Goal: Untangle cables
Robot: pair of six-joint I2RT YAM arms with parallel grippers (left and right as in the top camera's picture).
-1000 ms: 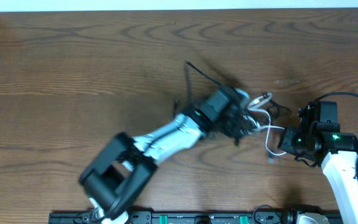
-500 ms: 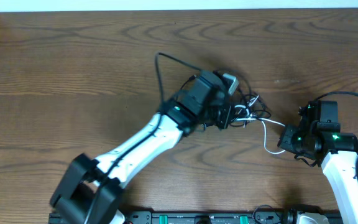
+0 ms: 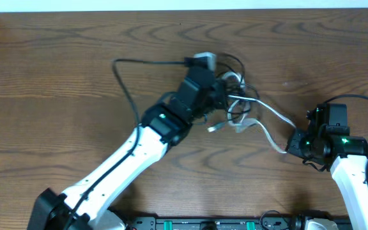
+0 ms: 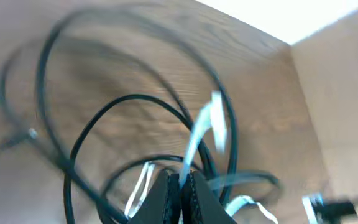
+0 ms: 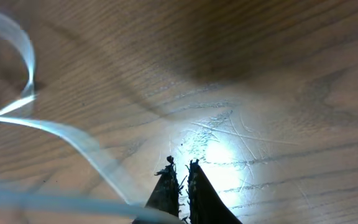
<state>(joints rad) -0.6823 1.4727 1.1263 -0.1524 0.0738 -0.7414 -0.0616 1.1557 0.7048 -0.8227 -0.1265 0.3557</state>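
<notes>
Your left hand (image 4: 180,182) is pressed together inside the tangle of thin black and white cables (image 3: 235,96) near the middle of the brown wooden tabletop (image 3: 56,38). It is pinching into the strands, though the blur hides which one it grips. Your left arm's own black cable (image 3: 149,62) loops out wide to the left of the tangle, and the white cable (image 5: 48,126) runs from it across to your right hand (image 5: 179,169), whose fingers are pressed together too; you cannot tell whether they clamp its end.
</notes>
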